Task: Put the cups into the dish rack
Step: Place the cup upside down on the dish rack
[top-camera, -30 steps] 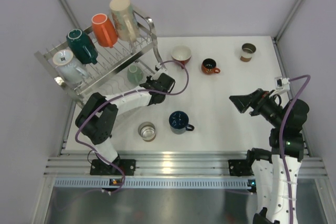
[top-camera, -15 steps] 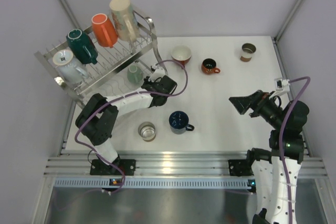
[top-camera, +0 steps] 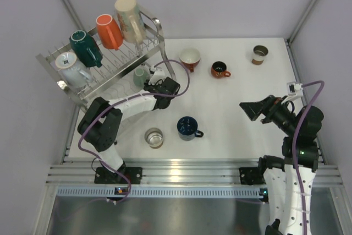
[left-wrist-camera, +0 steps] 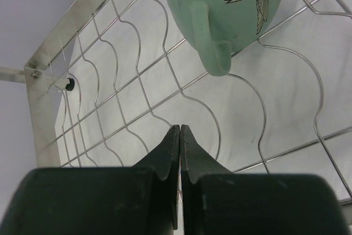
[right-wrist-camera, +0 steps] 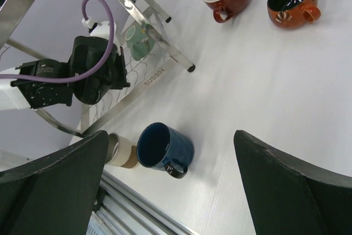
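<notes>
Top external view: dish rack [top-camera: 160,32] stands at the far left of the tabletop [top-camera: 236,141]. Upper tier carries four cups: pale blue cup [top-camera: 70,67], dark teal cup [top-camera: 86,48], orange cup [top-camera: 109,31], tall beige cup [top-camera: 129,19]. Mint cup [top-camera: 139,76] lies on the lower wire tier. Left hand [top-camera: 149,83] is just beside it, fingers pressed together, holding nothing. Right hand [top-camera: 251,109] hovers at the right, fingers spread wide, empty. Loose on the tabletop: red cup [top-camera: 190,57], small rust cup [top-camera: 220,70], small brown cup [top-camera: 259,54], navy cup [top-camera: 187,127], white cup with a brown base.
</notes>
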### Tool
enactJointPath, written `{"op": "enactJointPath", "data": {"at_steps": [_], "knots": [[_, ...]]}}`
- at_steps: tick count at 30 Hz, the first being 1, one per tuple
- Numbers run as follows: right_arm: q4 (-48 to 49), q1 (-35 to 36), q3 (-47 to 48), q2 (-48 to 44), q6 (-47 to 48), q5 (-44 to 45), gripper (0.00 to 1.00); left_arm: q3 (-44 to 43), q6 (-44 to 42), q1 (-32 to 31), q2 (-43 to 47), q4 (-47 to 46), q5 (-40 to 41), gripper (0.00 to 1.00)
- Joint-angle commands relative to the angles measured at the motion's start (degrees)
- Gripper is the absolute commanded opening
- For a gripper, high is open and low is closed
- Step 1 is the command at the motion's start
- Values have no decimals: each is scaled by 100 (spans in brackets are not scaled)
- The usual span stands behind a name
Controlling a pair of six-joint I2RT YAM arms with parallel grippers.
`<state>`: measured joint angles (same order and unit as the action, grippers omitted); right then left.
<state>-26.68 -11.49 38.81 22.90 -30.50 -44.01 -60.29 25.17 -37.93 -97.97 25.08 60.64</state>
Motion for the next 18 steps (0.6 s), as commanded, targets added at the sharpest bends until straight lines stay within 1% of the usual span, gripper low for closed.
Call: {"op": "enactJointPath", "data": {"at_steps": [1,9,15,18], "knots": [[-4,111,276,-75,123,6,96,-53,-266,102,121,-284,-96,0],[-66,129,285,-92,194,68,96,-97,-969,234,121,-829,-334,0],[-57,147,277,-83,220,94,96,-132,-1391,260,-37,-996,-281,0],[-57,155,277,-83,238,112,96,-167,-1594,286,-46,-1119,-386,0]]}}
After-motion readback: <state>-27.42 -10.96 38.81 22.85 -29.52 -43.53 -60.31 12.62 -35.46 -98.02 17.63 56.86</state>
